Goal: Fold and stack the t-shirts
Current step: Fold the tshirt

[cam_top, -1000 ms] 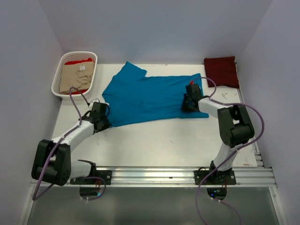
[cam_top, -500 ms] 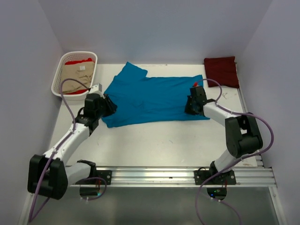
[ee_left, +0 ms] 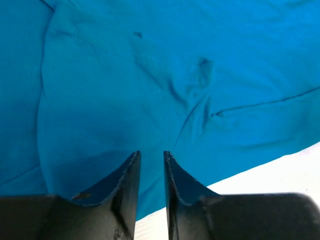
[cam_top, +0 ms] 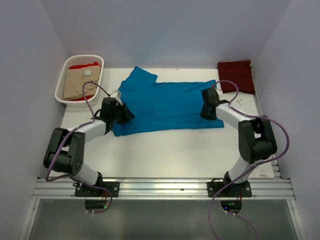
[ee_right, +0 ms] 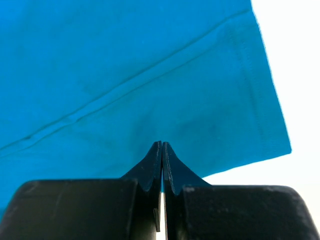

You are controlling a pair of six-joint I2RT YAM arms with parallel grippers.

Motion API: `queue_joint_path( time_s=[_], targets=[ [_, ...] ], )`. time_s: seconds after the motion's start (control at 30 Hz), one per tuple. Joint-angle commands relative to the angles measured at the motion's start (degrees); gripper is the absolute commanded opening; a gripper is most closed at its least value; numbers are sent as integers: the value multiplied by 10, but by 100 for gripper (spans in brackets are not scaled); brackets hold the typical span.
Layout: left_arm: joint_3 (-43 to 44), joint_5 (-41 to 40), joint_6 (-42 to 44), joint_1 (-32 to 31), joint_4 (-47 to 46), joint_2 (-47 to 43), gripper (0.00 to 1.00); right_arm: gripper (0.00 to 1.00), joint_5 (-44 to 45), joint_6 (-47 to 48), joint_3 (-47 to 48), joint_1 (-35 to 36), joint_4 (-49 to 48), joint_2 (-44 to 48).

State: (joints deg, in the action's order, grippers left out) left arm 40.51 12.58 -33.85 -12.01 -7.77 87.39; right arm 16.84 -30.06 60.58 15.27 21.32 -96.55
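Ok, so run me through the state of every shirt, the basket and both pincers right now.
teal t-shirt: laid out on the table, partly folded, lightly wrinkled
maroon t-shirt: folded, at the far right corner
basket: upright, two shirts inside
beige t-shirt: in the basket, on top
red t-shirt: in the basket, beneath the beige
left pincer: slightly open above the teal cloth
right pincer: shut over the teal hem; grip unclear
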Motion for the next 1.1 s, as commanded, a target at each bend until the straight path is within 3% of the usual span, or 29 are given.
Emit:
queue_joint_path(
  time_s=[0.0,0.17,0.3,0.6,0.9,1.07],
  targets=[
    [17,5,5,5,-60,15,25,0,-8,-20,6,-1,-26,-23],
    [22,-36,11,5,-8,35,0,0,-9,-21,-23,-1,-30,-25],
    [48,-74,5,4,125,45,0,0,-5,-26,-63,-1,-24,13],
    [58,-81,-13,5,270,73,0,0,-15,-32,-135,-1,32,102],
    [50,-77,-7,5,334,62,0,0,-36,-36,-173,-1,54,145],
    [38,-59,-5,5,329,59,0,0,-50,-28,-150,-1,59,174]
  ],
)
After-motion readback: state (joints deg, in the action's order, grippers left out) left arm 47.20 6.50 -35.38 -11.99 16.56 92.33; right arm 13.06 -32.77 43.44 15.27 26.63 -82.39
